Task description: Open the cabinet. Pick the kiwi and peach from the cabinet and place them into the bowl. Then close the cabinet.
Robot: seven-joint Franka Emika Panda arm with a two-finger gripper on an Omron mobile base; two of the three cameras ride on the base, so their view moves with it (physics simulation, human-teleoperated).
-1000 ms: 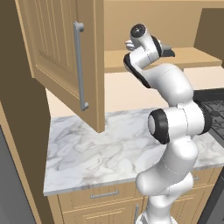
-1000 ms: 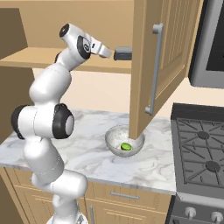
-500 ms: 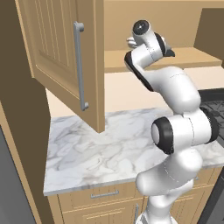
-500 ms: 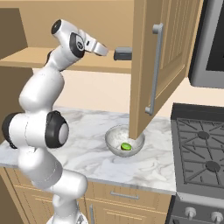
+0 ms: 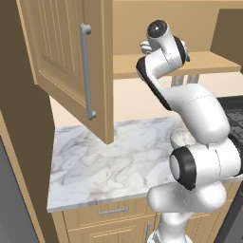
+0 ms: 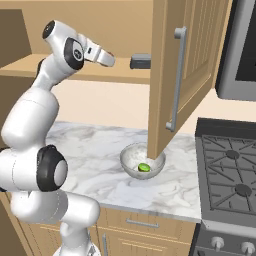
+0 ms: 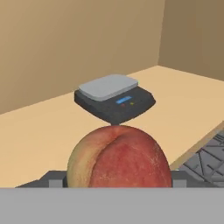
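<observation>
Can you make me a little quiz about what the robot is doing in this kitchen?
1. True or false: the cabinet doors are open.
2. What green thing already lies in the bowl? A) a kiwi B) a spoon C) a leaf
3. Which fruit sits right between the gripper's fingertips on the shelf?

Key: 1. True. 2. A, the kiwi. 3. The peach, in front of a dark kitchen scale.

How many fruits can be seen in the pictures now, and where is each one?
2. The peach sits on the cabinet shelf, right in front of the hand camera. A small green fruit lies in the bowl on the counter. Others may be hidden.
</observation>
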